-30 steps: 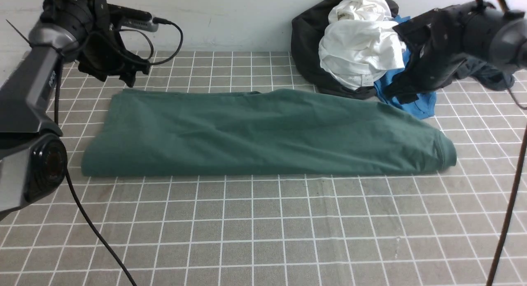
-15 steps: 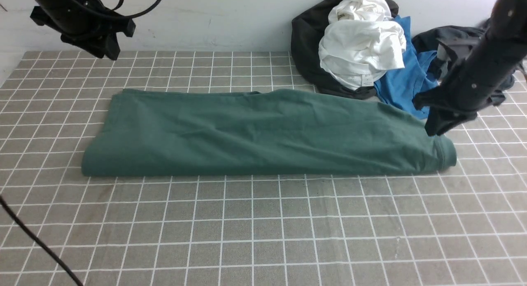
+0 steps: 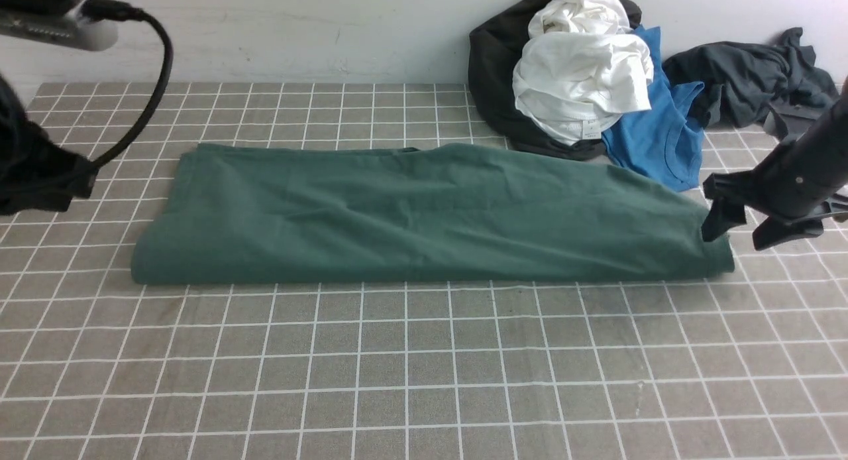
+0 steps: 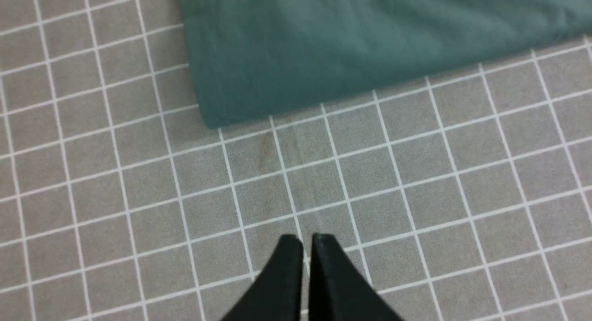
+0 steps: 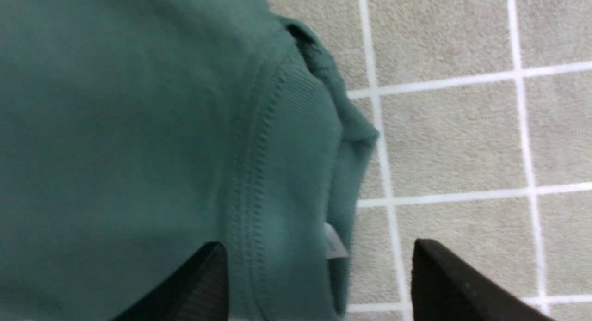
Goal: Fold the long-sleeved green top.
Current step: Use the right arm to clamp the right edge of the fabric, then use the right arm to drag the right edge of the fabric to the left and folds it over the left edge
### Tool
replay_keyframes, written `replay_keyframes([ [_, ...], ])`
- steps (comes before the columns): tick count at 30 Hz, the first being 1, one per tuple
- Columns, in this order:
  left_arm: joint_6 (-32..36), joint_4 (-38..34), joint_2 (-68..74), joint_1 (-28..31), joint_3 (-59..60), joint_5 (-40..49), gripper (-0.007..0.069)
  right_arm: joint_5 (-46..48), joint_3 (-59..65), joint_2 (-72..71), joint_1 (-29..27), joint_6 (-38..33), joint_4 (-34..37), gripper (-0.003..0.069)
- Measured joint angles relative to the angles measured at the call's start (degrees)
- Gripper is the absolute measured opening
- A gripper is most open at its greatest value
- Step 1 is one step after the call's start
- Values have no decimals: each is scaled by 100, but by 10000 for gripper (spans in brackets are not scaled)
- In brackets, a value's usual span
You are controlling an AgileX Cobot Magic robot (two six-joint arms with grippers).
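At far left, the left gripper (image 4: 306, 238) hangs with its jaws pressed together and nothing between them, over bare checked table cover (image 3: 424, 367) just off the near hem corner of the green long-sleeved top (image 3: 424, 215). The top stretches across the middle of the table as one long, flat band, folded lengthwise, no sleeve showing; the lengthwise folds appear done, and the crosswise folds that would bring it down to a compact bundle look still to come. Behind its right half, against the wall, sits a heap of other clothes: a black garment (image 3: 490, 82), a white garment (image 3: 583, 69), a bright blue T-shirt (image 3: 662, 142) and a dark grey garment (image 3: 748, 75). At the right end, the right gripper (image 3: 737, 238) stands spread wide, straddling the ribbed collar, one finger over the fabric and the other over the cover, gripping nothing yet.
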Motion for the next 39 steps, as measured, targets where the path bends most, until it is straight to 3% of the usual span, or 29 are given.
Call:
replay_keyframes([
  [3,0,-137,-845,0,934,-655,5,-79,0,186,0,13,412,543],
  [7,0,-185,-1735,0,1870,-1206,5,-164,-14,437,-6,124,554,513],
  [10,0,-185,-2070,0,2291,-1184,5,-182,-14,444,-6,136,586,427],
  [16,0,-185,-2031,0,2475,-762,5,-161,-56,449,-6,12,708,80],
  [18,0,-185,-2006,0,2475,-703,5,-38,-186,421,-6,-69,595,24],
  [20,0,-180,-1995,0,2475,-678,5,85,-279,371,-1,-90,410,17],
  [24,0,-180,-1995,0,2528,-749,5,845,-998,43,3,-110,-1066,13],
  [27,0,-180,-1989,0,2634,-1068,5,1330,-1596,-122,3,-43,-1746,13],
  [32,0,-280,-1946,0,2843,-1635,5,1536,-2579,-228,320,99,-1770,13],
  [34,0,-400,-1883,0,2898,-1706,5,1535,-2962,-235,699,126,-1625,13],
  [39,4,-674,-1697,0,2905,-1823,5,661,-3317,-199,2399,213,-961,13],
])
